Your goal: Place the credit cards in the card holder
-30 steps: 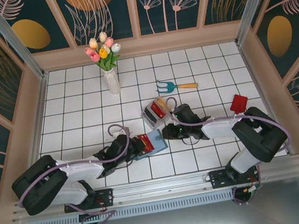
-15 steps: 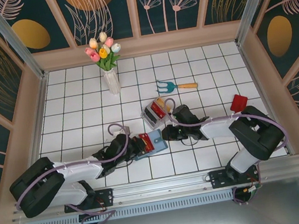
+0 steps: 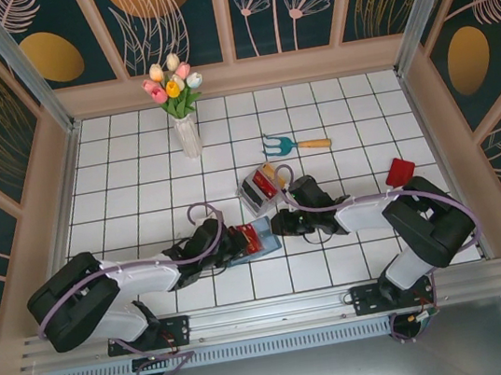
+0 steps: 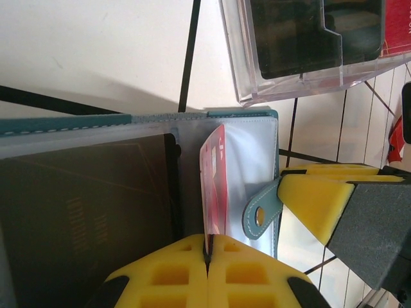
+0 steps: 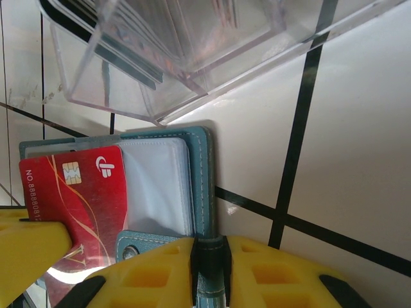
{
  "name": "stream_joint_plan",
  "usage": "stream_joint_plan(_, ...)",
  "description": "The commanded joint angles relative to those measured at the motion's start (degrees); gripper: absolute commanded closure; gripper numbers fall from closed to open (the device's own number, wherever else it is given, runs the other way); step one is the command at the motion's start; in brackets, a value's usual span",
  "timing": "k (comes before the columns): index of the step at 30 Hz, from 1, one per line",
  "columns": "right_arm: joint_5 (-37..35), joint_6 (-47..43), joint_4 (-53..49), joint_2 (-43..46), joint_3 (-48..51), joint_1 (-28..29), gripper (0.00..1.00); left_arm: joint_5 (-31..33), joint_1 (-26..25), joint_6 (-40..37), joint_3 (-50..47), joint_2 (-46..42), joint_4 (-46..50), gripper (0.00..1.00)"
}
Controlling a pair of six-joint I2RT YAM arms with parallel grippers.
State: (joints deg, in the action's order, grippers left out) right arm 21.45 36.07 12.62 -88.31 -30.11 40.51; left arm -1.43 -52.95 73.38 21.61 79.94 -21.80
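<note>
The teal card holder [image 3: 263,241] lies open on the tiles between my two grippers, its clear sleeves [image 4: 247,160] facing up. A dark card [image 4: 83,205] sits in its left side. My left gripper [image 4: 207,240] is shut on a red credit card [image 4: 214,186], held on edge over the sleeves; the same card [image 5: 77,192] shows its chip and logo. My right gripper [image 5: 209,247] is shut on the card holder's teal edge [image 5: 204,186], next to the snap tab [image 4: 260,215]. In the top view the left gripper [image 3: 238,244] and right gripper [image 3: 280,225] almost meet.
A clear plastic tray [image 3: 258,186] with red and yellow contents stands just beyond the card holder, close to both wrists. A small flat red object [image 3: 400,172] lies at the right. A vase of tulips [image 3: 186,131] and a garden fork [image 3: 296,143] are farther back.
My left arm has barely moved, keeping the red card over the card holder's sleeves. My right gripper has narrowed onto the holder's edge and stayed in place.
</note>
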Motion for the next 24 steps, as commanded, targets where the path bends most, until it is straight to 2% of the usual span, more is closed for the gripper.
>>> stream_joint_plan(1,0.18,-1.05,-2.11,-0.77,-0.85,0.52,0.79,-1.16,-0.50,0.32,0.10,-1.29,9.75,1.00)
stream_joint_plan(4,0.12,-1.09,-2.15,-1.07,-0.97,0.51,0.79,1.06,-0.55,1.80,-0.97,-3.57,12.50,1.00)
stream_joint_plan(8,-0.09,-1.01,-2.21,-1.24,-1.00,0.51,0.79,2.13,-0.51,3.59,-2.71,-4.96,10.88,1.00)
stream_joint_plan(18,0.87,-1.45,-1.82,-2.15,-1.38,0.53,0.79,-1.42,-0.57,0.00,3.28,3.21,9.92,1.00)
stream_joint_plan(24,1.32,-1.45,-1.64,-2.56,-1.51,0.52,0.79,-1.93,-0.51,-0.69,3.89,4.18,9.69,1.00)
